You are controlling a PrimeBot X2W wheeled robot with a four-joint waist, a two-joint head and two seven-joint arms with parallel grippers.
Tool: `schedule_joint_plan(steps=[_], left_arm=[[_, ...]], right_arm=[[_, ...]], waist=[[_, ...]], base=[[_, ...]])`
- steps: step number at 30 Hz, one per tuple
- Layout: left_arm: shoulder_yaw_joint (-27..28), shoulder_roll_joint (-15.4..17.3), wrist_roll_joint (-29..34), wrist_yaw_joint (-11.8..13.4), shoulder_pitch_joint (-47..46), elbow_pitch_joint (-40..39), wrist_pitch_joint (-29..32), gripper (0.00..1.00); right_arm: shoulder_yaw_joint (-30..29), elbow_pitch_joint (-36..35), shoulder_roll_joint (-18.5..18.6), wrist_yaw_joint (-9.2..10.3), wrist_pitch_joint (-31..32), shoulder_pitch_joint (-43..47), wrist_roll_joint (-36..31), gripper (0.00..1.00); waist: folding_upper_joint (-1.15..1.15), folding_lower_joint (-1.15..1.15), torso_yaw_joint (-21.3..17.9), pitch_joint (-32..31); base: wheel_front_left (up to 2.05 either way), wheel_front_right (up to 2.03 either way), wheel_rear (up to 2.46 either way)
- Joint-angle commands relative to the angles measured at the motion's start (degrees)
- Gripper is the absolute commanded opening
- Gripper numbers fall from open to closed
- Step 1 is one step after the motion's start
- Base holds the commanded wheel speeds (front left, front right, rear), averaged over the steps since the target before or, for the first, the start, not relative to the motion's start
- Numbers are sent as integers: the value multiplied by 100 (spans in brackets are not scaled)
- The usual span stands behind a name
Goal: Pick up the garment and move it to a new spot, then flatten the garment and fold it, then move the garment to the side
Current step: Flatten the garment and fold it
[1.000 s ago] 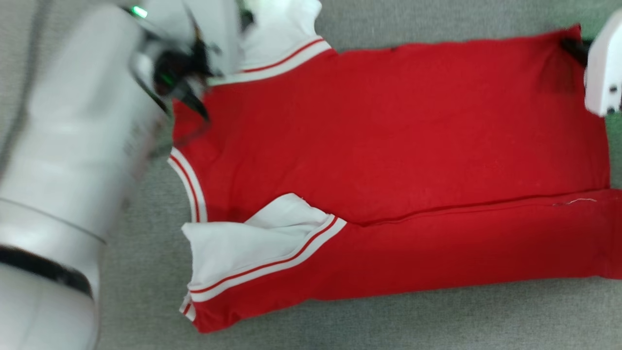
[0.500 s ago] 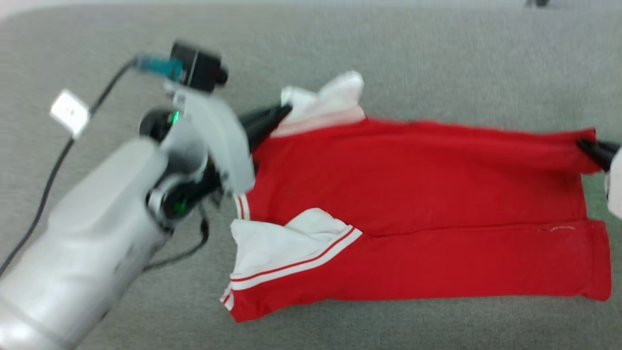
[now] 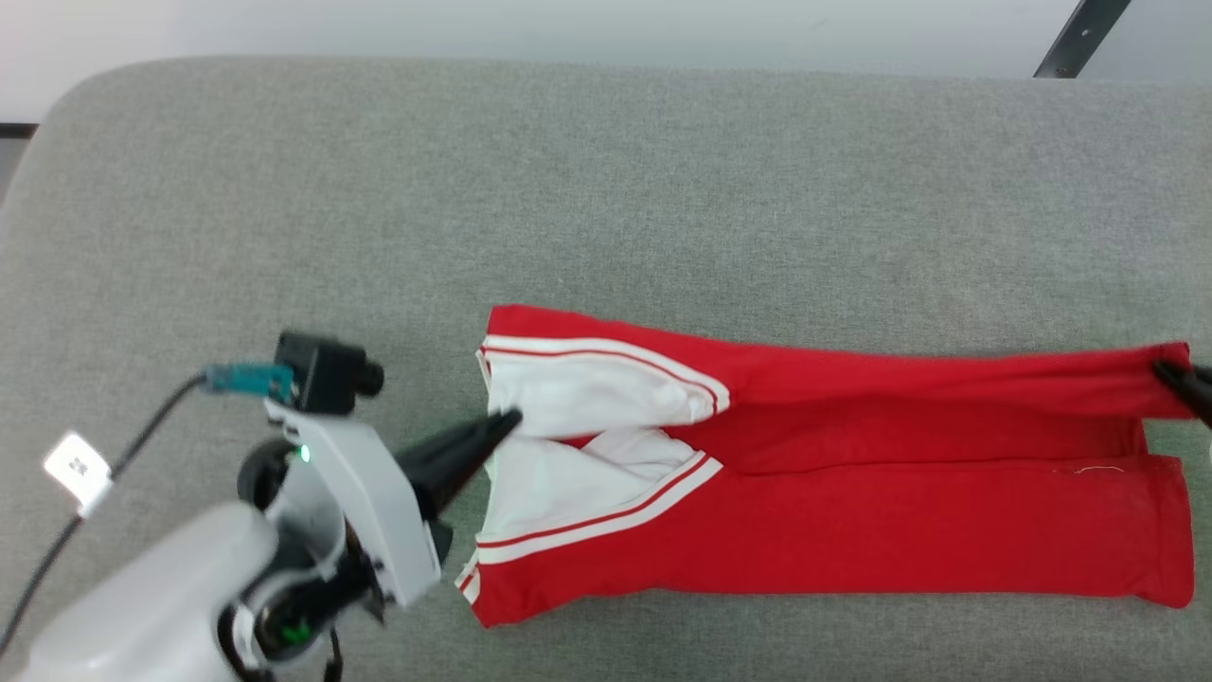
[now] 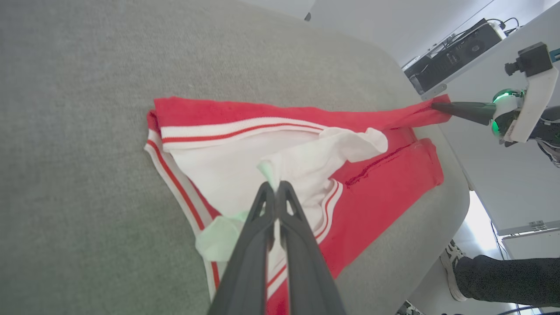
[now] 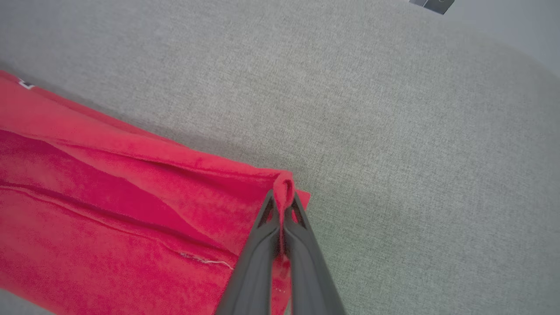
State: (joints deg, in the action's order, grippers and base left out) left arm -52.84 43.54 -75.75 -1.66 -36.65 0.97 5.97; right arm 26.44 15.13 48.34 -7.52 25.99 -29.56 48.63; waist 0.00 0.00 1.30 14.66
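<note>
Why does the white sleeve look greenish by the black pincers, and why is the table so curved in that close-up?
Left wrist view: the green patches on the garment beside the left gripper are probably spill from a lamp like the green lamp glowing behind the right gripper; the wide-angle lens bows the table. Head view: evenly lit and sharp.
</note>
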Motion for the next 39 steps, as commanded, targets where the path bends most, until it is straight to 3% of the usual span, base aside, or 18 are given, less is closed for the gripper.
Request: schedule_joint_plan(steps=[1, 10, 17, 18, 19, 20, 21, 25, 33, 39], left_arm=[[-53, 30, -40, 38, 177, -60, 4, 0], [-251, 99, 149, 321, 497, 97, -42, 0], [-461, -191, 468, 419, 368, 479, -59, 0], [-479, -256, 521, 422, 343, 547, -108, 0], [-470, -323, 547, 428, 326, 622, -167, 14], [-466, -367, 582, 420, 316, 687, -218, 49], [-470, -398, 613, 390, 311, 729, -267, 100], [-364, -447, 702, 440, 431, 759, -664, 100], [-31, -599, 1046, 1295, 1021, 479, -1859, 100], [434, -1089, 1185, 1717, 1778, 143, -2107, 100]], right_arm=[[-50, -39, -27, 6, 55, 144, -98, 0], [-266, -171, -171, 6, 233, 502, -476, 0], [-366, -83, -441, 6, 263, 592, -613, 0], [-385, -59, -479, 6, 230, 581, -633, 10], [-411, -31, -515, 6, 198, 572, -664, 55], [-442, 0, -562, 6, 158, 565, -677, 100], [-509, 46, -624, 6, 123, 558, -646, 100], [-725, 159, -744, 6, 165, 652, -540, 100], [-1080, 167, -615, 6, 939, 1101, -138, 100], [-1438, 216, -558, 6, 1593, 1436, 55, 100]], waist=[[0, 0, 8, 19], [0, 0, 9, 143], [0, 0, 26, 180], [0, 0, 29, 172], [0, 0, 32, 156], [0, 0, 30, 134], [0, 0, 27, 100], [0, 0, 26, -86], [0, 0, 155, -474], [0, 0, 416, -523]], base=[[0, 0, 0], [0, 0, 0], [0, 0, 0], [0, 0, 0], [0, 0, 0], [0, 0, 0], [0, 0, 0], [0, 0, 0], [0, 0, 0], [0, 0, 0]])
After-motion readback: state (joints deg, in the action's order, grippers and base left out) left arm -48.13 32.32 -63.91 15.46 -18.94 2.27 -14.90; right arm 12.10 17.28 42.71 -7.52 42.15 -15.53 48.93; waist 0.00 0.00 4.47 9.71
